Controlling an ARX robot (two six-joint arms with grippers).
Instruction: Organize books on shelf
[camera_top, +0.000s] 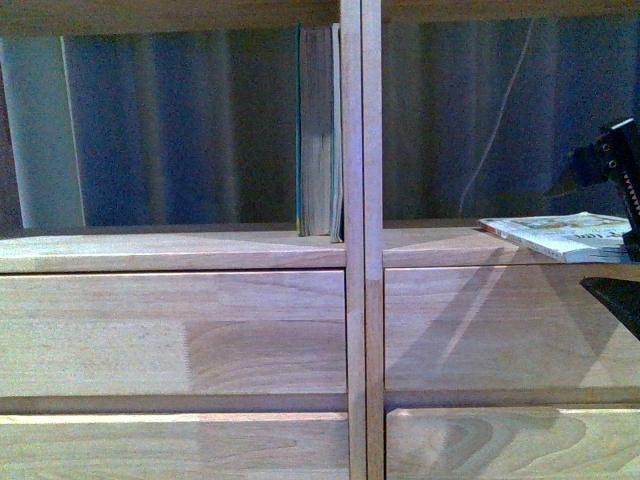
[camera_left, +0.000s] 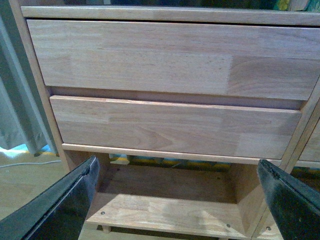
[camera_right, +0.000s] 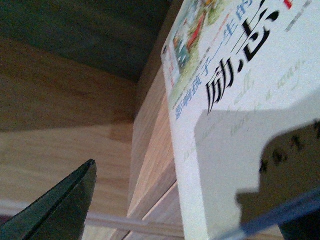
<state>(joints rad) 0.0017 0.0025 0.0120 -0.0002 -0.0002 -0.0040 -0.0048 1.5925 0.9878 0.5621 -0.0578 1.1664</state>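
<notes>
The white paperback lies flat at middle right, overhanging the shelf lip; the right gripper straddles it, jaws apart, clamping nothing — a shallow bite could tip it off. Left gripper gapes empty.

Matt pale wood shelf; smooth paper paperback.

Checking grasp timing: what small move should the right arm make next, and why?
Probably close the right tool on the thin white paperback with black Chinese characters: it lies flat, overhanging the front edge of the light natural-wood shelf, and the open tool's fingers appear above and below its overhanging end.
</notes>
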